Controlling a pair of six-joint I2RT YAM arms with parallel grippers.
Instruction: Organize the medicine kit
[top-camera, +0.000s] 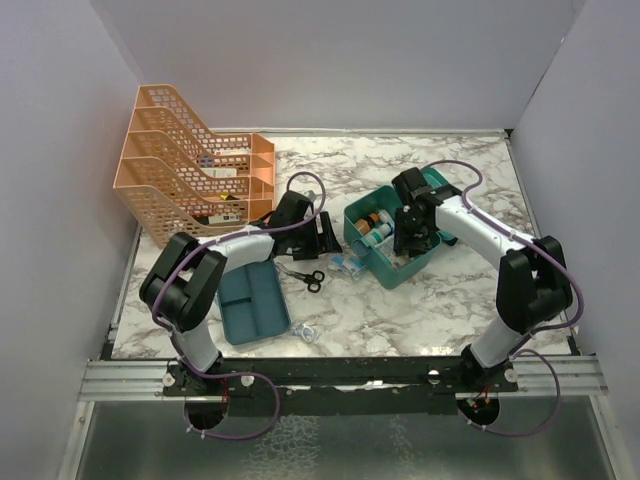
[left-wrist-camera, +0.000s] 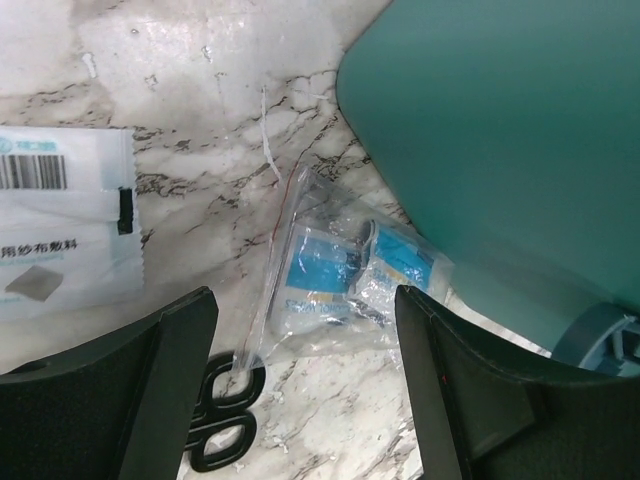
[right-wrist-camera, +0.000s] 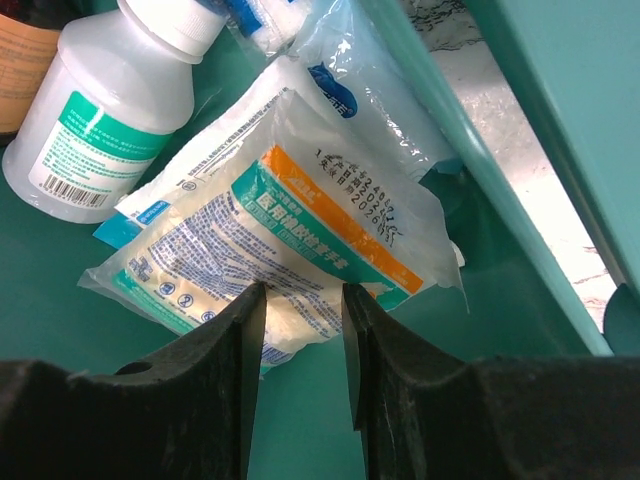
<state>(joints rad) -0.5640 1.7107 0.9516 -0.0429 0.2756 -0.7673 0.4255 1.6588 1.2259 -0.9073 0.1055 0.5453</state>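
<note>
The medicine kit (top-camera: 398, 276) is a teal box standing open right of the table's centre, with bottles and packets inside. My right gripper (top-camera: 409, 238) reaches down into it. In the right wrist view its fingers (right-wrist-camera: 302, 295) stand a little apart astride the lower end of a white packet with an orange stripe (right-wrist-camera: 310, 205), which lies on the kit's floor (right-wrist-camera: 60, 330) beside a white bottle (right-wrist-camera: 100, 110). My left gripper (top-camera: 327, 236) hovers left of the kit, wide open (left-wrist-camera: 305, 305) and empty, over a clear bag of blue packets (left-wrist-camera: 330, 275) lying against the kit's wall (left-wrist-camera: 500, 120).
Black scissors (top-camera: 305, 277) lie between the kit and a flat teal divided tray (top-camera: 250, 305); their handles (left-wrist-camera: 215, 425) show under my left finger. A white gauze packet (left-wrist-camera: 60, 220) lies left of the bag. An orange mesh rack (top-camera: 180, 170) fills the back left.
</note>
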